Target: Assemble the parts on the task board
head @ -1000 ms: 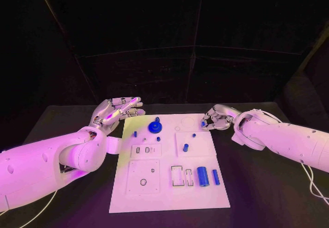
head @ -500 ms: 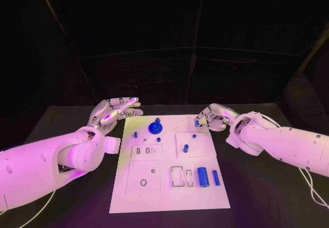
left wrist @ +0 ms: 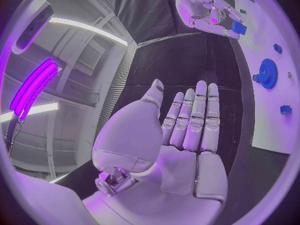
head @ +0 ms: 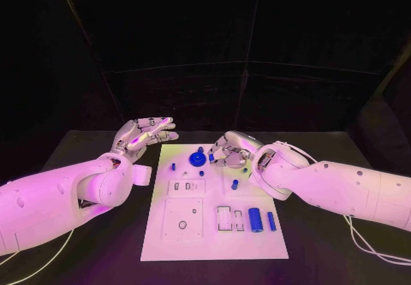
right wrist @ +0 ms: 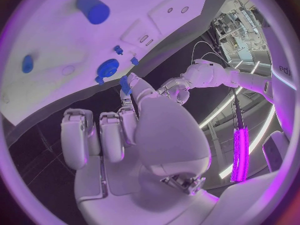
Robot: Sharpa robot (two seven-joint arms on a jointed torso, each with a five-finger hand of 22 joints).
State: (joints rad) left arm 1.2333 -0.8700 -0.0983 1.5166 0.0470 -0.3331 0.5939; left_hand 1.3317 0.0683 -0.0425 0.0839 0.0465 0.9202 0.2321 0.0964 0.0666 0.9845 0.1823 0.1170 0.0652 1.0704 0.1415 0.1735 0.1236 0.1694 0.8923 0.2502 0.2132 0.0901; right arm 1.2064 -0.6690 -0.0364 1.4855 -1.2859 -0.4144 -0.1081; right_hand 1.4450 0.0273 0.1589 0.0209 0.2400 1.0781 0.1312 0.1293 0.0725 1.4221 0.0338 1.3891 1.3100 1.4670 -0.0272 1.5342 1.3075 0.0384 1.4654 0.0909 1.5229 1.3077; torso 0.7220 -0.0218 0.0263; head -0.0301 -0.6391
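The white task board lies lengthwise in the middle of the table. At its far end lies a blue gear with several small blue pegs around it. A thick blue cylinder and a thin blue bar lie nearer the front right. My right hand hovers over the board's far end, just right of the gear. It pinches a small blue part between thumb and finger. My left hand floats off the board's far left corner, fingers straight and apart, holding nothing.
The board carries raised white blocks with slots and holes at its left and middle. Black table surrounds the board on all sides. A cable trails from my right arm at the right.
My right hand has moved left from the board's far right corner to over its far end beside the gear, still holding the blue part. The left hand has hardly moved.
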